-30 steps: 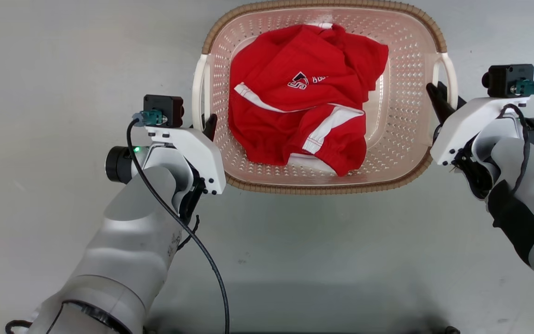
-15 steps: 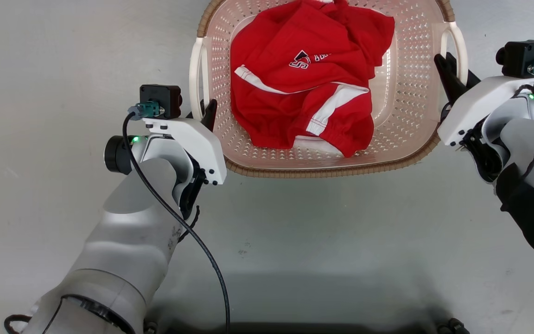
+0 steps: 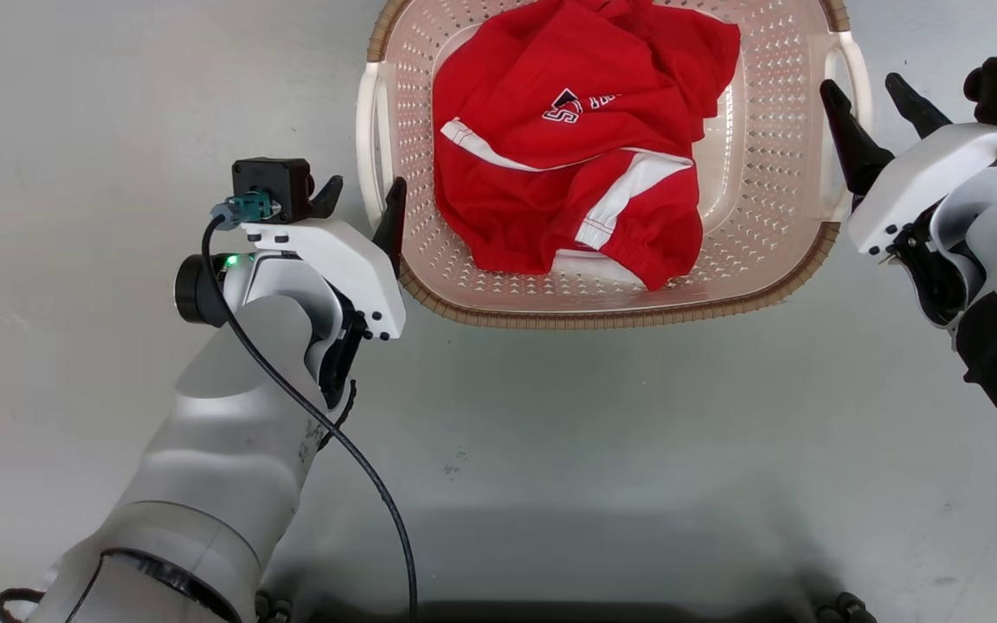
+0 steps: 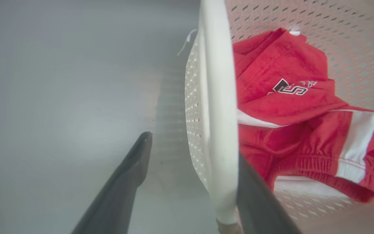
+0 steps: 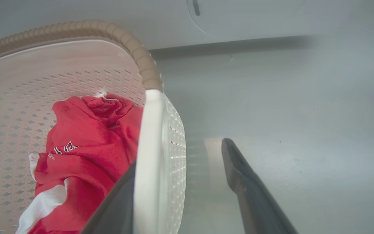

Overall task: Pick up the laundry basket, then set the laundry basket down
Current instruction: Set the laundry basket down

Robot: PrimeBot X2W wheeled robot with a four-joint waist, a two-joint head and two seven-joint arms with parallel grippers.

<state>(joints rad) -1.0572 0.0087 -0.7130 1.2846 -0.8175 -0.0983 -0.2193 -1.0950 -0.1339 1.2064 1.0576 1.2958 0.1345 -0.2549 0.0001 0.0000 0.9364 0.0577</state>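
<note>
The pale pink perforated laundry basket (image 3: pixel 775 199), with brown woven rim and a red garment (image 3: pixel 550 130) inside, stands on the grey floor (image 3: pixel 550 433), while the left hand (image 3: pixel 366 182) and the right hand (image 3: pixel 859 84) are spread apart, each astride one white handle.

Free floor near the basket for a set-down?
Free: floor in front of the laundry basket; also left of the left end effector. Crowded: handles, straddled by it and the right end effector; red garment inside.

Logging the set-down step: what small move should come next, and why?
Probably back the left claw and right claw away. Both have opened since a moment ago, each straddling a white handle without gripping it, so the laundry basket looks released.
</note>
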